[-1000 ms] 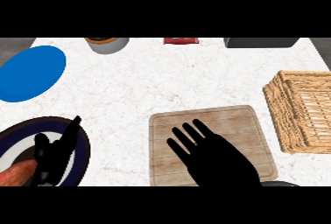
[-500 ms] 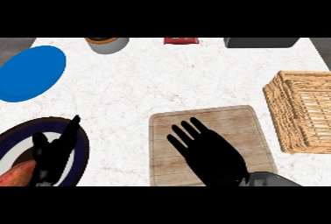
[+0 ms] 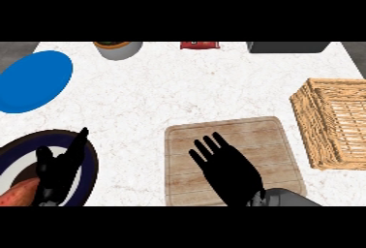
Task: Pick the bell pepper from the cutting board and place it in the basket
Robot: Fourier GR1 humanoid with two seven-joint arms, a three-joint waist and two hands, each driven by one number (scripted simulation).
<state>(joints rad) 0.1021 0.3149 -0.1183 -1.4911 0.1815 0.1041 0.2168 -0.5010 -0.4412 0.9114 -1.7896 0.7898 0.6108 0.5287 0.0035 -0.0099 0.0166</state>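
Observation:
A pale wooden cutting board [image 3: 266, 133] lies at the centre front of the white marble counter. My right hand [image 3: 229, 170] hovers over the board's left half, open, fingers spread and pointing away. No bell pepper shows anywhere; the hand hides part of the board. A woven wicker basket [image 3: 340, 121] stands at the right edge, with nothing visible inside it. My left hand [image 3: 61, 167] rests open at the lower left, fingers up.
Under my left hand sits a dark-rimmed plate [image 3: 20, 145] holding a reddish food piece [image 3: 18, 196]. A blue plate [image 3: 32, 80] lies at the far left. Along the back edge stand a grey pot [image 3: 118, 48], a red item [image 3: 199, 45] and a dark box [image 3: 286, 47].
My right hand has sunk slightly and moved a little left, staying open over the board. The left hand has barely shifted.

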